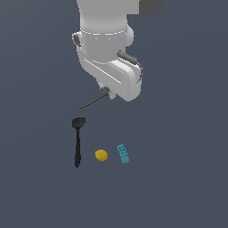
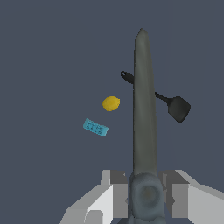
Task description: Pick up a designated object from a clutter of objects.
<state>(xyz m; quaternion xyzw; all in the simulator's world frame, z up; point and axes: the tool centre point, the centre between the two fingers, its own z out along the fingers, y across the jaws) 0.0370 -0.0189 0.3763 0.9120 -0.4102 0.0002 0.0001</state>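
Observation:
My gripper (image 1: 105,92) is shut on the scissors (image 1: 91,102) and holds them above the floor. Their thin grey blades stick out toward the exterior view's left. In the wrist view the blades (image 2: 144,109) run straight out from between the fingers (image 2: 114,192) of the gripper (image 2: 146,194). The dark grey handles are hidden inside the hand. The rest of the clutter lies on the floor below: a black spatula (image 1: 78,140), a small yellow ball (image 1: 101,155) and a teal buttoned block (image 1: 123,153).
In the wrist view the spatula (image 2: 175,107) shows partly behind the blades, with the yellow ball (image 2: 111,103) and the teal block (image 2: 96,127) beside it. The dark grey floor (image 1: 178,178) spreads all around. The white arm (image 1: 107,40) fills the upper middle of the exterior view.

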